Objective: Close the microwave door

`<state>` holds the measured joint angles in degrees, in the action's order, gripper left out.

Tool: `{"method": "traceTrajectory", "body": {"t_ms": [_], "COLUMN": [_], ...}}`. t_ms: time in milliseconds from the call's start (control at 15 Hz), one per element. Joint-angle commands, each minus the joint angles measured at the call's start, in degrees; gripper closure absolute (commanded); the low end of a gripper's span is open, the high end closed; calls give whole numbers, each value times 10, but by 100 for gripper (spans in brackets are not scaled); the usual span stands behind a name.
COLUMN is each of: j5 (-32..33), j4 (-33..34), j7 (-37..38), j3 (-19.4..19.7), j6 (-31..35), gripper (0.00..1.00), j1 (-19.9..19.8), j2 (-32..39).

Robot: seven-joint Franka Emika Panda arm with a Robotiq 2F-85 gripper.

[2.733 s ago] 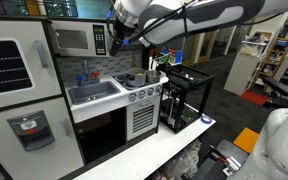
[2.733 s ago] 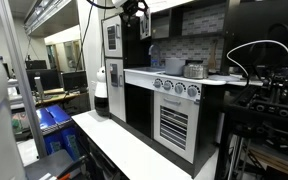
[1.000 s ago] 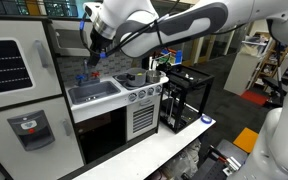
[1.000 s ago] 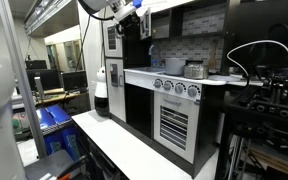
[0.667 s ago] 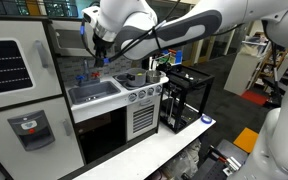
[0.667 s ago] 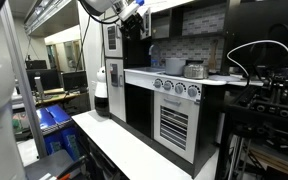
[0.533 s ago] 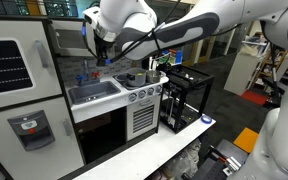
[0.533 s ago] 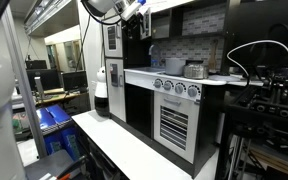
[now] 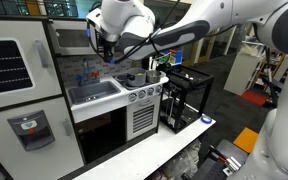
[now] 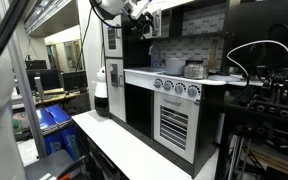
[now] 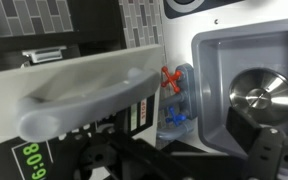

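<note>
Contact seems the purpose of this pose: the pincer [image 9: 105, 46] hangs at the keypad side of the microwave door [image 9: 70, 38], high in the toy kitchen above the sink [image 9: 94, 94]. It is released, its dark fingers [image 11: 267, 150] standing well apart in the wrist view with nothing between them. I judge it is placed this way to push rather than grip, since a hinged panel needs only a shove toward the cabinet. In the wrist view the door's grey handle [image 11: 84, 92] lies as a broad bar close under the camera, just above the black keypad strip with its green clock [image 11: 32, 160], so the arm is very near the front face. In an exterior view the door stands ajar from the microwave front, but the arm hides the handle edge. Room is tight on the cabinet side: the tiled wall [image 11: 44, 25] lies behind, the sink basin and the red and blue tap knobs [image 11: 170, 78] lie below, and the white fridge door [image 9: 9, 65] stands beyond the microwave. The handle juts out and could catch a finger on a sideways slide. Free space opens outward, over the stove [image 9: 144, 96] and the white table [image 9: 174, 140] in front, which looks the safest way to draw back.
</note>
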<state>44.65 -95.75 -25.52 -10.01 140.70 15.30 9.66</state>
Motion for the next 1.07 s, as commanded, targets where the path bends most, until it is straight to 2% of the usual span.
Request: {"method": "traceTrajectory", "body": {"t_ms": [0,400,600,667,800,1000], "j5": [43,103,119,104,106,107], "j4": [37,77,88,67,73,74], "j7": [-2,10,38,25,34,36], "j3": [-10,-31,-45,-43,-50,-51], "j6": [-36,-85,-147,-108,-134,-137], "gripper": [0,0,0,0,0,0], "j1": [12,48,75,57,69,71], "j2": [21,40,41,29,31,31]}}
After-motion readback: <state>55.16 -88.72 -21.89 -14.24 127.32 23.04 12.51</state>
